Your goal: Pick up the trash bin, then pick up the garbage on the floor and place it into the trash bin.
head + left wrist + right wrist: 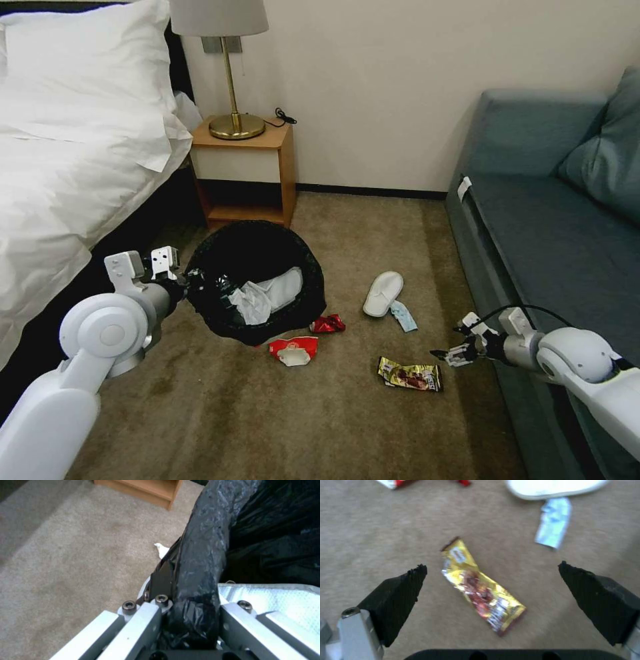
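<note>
While the trash bin [257, 280] was held tilted by the left gripper [190, 280], clamped on its rim, the right gripper [448, 355] was spread wide above the gold wrapper [410, 373].

Bed [73, 153] with white pillow [93, 60] upper left; lamp [230, 67] on wooden nightstand [270, 157] top centre; blue sofa [553, 220] right; brown carpet [347, 433] below.

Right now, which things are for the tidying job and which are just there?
For the job: black-bagged round trash bin, gold foil wrapper, crumpled red wrapper, red-white wrapper, left gripper, right gripper.
Just there: brass lamp, wooden nightstand, blue sofa.
</note>
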### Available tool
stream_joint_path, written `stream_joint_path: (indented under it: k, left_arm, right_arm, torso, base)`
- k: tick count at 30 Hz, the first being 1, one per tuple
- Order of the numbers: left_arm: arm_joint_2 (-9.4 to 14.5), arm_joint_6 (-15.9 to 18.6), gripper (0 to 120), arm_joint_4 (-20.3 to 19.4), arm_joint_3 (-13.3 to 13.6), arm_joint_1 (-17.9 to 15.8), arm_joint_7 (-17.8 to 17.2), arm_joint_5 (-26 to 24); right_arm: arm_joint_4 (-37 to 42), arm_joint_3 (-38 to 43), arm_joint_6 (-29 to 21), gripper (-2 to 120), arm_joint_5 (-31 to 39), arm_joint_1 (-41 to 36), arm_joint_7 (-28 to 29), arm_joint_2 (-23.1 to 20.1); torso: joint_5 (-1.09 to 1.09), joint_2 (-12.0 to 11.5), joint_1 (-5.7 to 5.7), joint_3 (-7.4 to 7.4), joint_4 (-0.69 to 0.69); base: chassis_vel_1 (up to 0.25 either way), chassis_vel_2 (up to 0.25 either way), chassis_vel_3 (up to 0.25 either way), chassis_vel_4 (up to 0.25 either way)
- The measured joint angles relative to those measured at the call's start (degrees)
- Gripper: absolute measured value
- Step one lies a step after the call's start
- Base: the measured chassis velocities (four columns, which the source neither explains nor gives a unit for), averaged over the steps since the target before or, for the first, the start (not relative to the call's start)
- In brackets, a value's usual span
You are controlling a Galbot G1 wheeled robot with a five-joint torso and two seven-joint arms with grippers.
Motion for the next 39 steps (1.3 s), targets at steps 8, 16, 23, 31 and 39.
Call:
stream_joint_path:
  k: [8, 16, 23, 31, 39]
  left_arm:
    - [-0.6, 0.0, 3, -0.6, 0.6, 0.3, -0.4, 0.5]
    - [-1.5, 0.0, 3, -0.5, 0.6, 0.4, -0.8, 0.9]
    - [-3.1, 0.0, 3, 0.4, 0.9, 0.3, -0.5, 2.0]
    - [-3.0, 0.0, 3, 0.6, 0.9, 0.1, -0.5, 2.0]
    - [-2.8, 0.0, 3, 0.6, 1.0, -0.2, -0.4, 1.7]
  right_arm:
    - [-6.6, -9.4, 1.0, 100, -2.7, 9.4, -4.5, 5.8]
    - [-14.4, -19.4, 1.0, 100, -5.0, 19.8, -8.4, 11.3]
    - [-20.6, -27.2, 1.5, 100, -5.1, 25.3, -11.9, 13.8]
    - [-30.2, -32.2, 3.7, 100, -7.0, 28.5, -16.0, 17.1]
    - [-35.5, -35.3, 6.7, 100, -8.2, 29.5, -18.0, 18.4]
  torso:
    - [0.00, 0.0, 0.00, 0.00, 0.00]
    - [0.00, 0.0, 0.00, 0.00, 0.01]
    - [0.00, 0.0, 0.01, 0.00, 0.01]
    - [0.01, 0.0, 0.00, 0.00, 0.00]
    - [0.01, 0.0, 0.01, 0.00, 0.00]
  base:
    - [0.000, 0.000, 0.000, 0.000]
    - [0.000, 0.000, 0.000, 0.000]
    - [0.000, 0.000, 0.000, 0.000]
    - [0.000, 0.000, 0.000, 0.000]
    - [0.000, 0.000, 0.000, 0.000]
